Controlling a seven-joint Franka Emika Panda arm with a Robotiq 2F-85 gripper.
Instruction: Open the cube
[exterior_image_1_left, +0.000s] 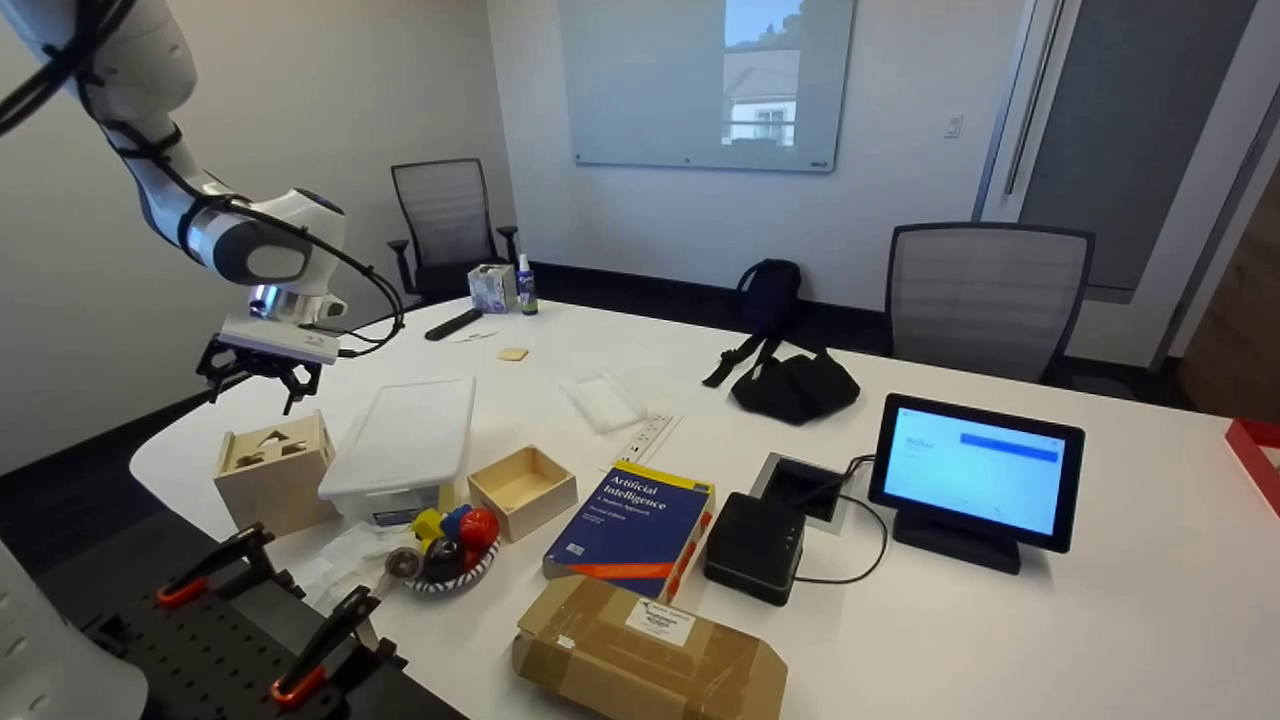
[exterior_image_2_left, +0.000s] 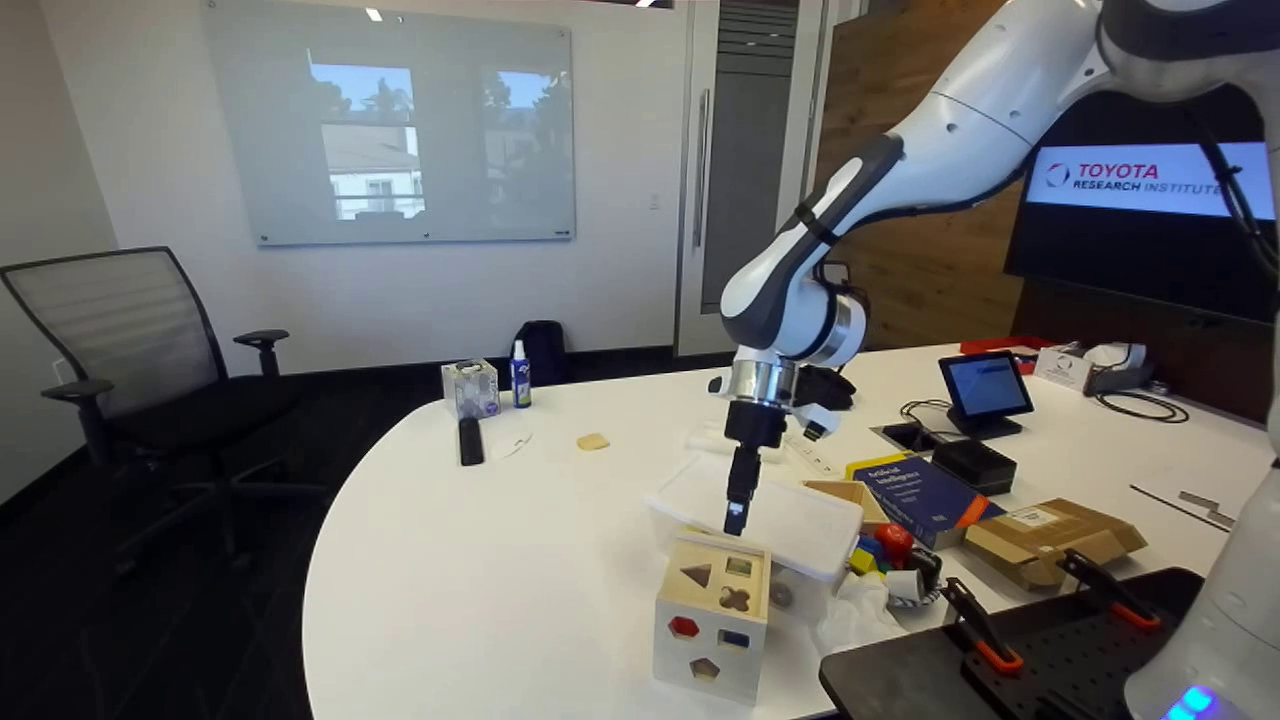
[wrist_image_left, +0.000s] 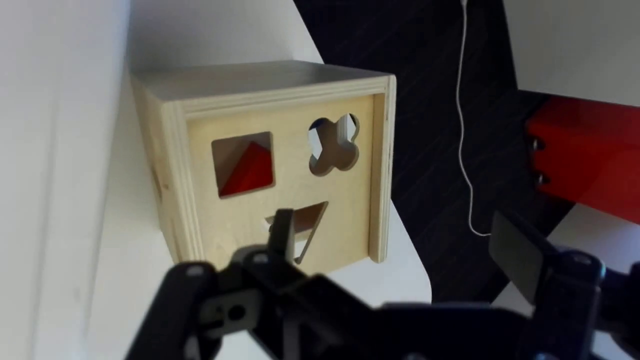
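Observation:
The cube (exterior_image_1_left: 278, 480) is a light wooden box with shaped holes, standing on the white table near its edge. In an exterior view its near side (exterior_image_2_left: 708, 655) has several holes with red and blue showing inside. In the wrist view its top panel (wrist_image_left: 345, 195) is in place, set between raised rims, with square, clover and triangle holes. A red block (wrist_image_left: 250, 170) shows through the square hole. My gripper (exterior_image_1_left: 250, 398) is open and empty, above the cube and apart from it. In the wrist view its jaws (wrist_image_left: 395, 235) are wide, one finger overlapping the triangle hole.
A lidded white plastic container (exterior_image_1_left: 405, 435) stands close beside the cube. Near it are an open wooden box (exterior_image_1_left: 525, 490), a bowl of toys (exterior_image_1_left: 455, 580), a blue book (exterior_image_1_left: 630, 525) and a cardboard box (exterior_image_1_left: 650, 650). Clamps (exterior_image_1_left: 330, 640) stand on the robot's base plate.

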